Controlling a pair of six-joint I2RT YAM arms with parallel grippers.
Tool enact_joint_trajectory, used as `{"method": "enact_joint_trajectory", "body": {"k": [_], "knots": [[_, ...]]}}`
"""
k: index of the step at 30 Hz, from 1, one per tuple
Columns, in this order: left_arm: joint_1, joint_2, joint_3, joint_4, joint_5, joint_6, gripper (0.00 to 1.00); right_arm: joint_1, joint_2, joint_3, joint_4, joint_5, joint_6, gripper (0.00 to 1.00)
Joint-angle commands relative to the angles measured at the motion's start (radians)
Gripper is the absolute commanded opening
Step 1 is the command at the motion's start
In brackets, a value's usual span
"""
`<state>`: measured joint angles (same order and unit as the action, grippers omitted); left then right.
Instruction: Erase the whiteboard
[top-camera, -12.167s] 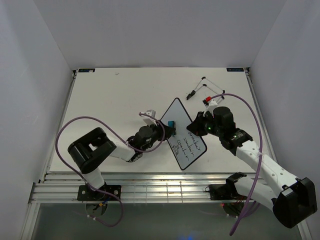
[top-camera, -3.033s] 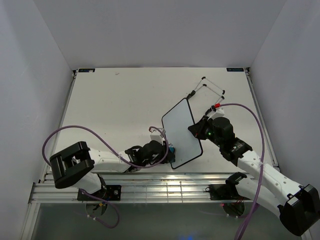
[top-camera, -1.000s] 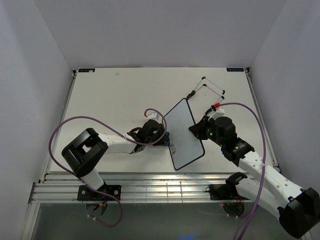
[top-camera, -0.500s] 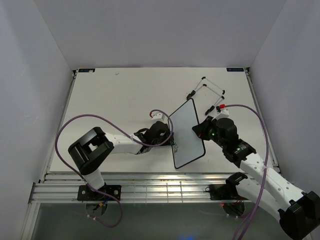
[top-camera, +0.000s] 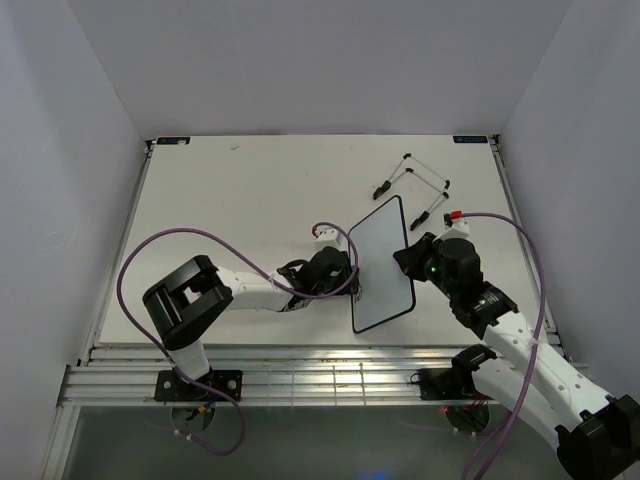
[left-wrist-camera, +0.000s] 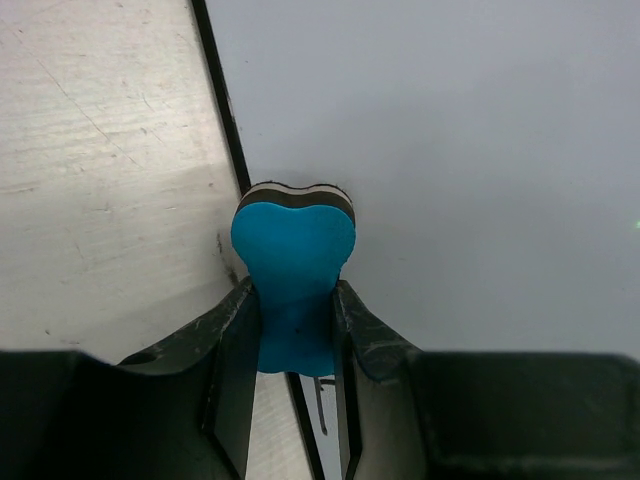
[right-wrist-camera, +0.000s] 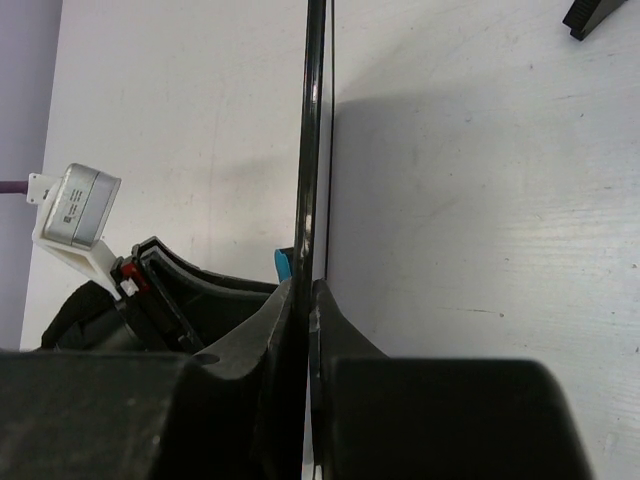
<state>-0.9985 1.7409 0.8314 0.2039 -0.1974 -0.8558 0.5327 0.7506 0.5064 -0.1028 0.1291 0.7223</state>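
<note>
The whiteboard (top-camera: 382, 262) has a thin black frame and a nearly blank glossy face, tilted up off the table. My right gripper (top-camera: 410, 262) is shut on its right edge; in the right wrist view the board (right-wrist-camera: 313, 140) shows edge-on between the fingers. My left gripper (top-camera: 345, 276) is shut on a blue heart-shaped eraser (left-wrist-camera: 293, 265), whose tip presses on the board's face (left-wrist-camera: 450, 150) just inside its left frame. A small black mark remains low by the frame (left-wrist-camera: 322, 410).
A silver wire stand (top-camera: 412, 185) lies behind the board at the back right. The left arm's purple cable (top-camera: 190, 240) loops over the table's left half. White walls close in both sides.
Both grippers and the board have moved right. Over the longer span the handwriting has been wiped from the board.
</note>
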Motion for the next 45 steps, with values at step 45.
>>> {"method": "enact_joint_trajectory", "body": {"k": [45], "knots": [[0.101, -0.241, -0.127, -0.064, 0.113, 0.179, 0.00, -0.115, 0.127, 0.095, 0.248, -0.551, 0.002, 0.08]]}}
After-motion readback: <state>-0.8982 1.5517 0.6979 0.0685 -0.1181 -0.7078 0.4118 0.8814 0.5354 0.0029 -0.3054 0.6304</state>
